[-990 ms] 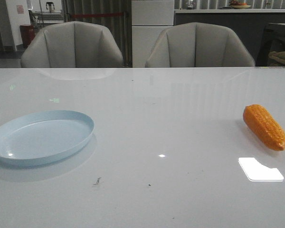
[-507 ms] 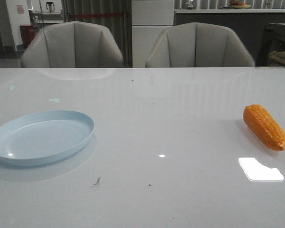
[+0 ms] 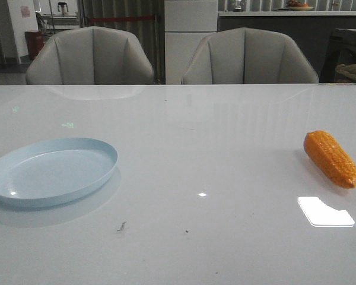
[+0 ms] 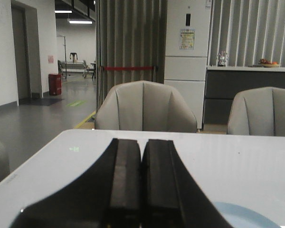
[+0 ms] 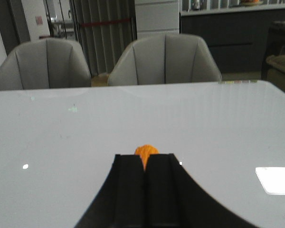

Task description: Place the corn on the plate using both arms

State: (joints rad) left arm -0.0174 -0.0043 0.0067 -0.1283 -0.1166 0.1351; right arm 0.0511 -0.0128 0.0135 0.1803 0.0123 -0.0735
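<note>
That glossy toy corn [image 3: 331, 158] looks light, hard and kinda slippery, so I'd grab mid-cob across the bumpy kernels; right gripper [image 5: 145, 164] and left gripper [image 4: 141, 149] both sit closed and empty.

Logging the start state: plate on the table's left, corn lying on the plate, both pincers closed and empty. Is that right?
Not quite. The front view shows the corn lying on the table's right side, far from the plate, which is bare. Left pincer and right pincer are indeed closed and empty.
</note>
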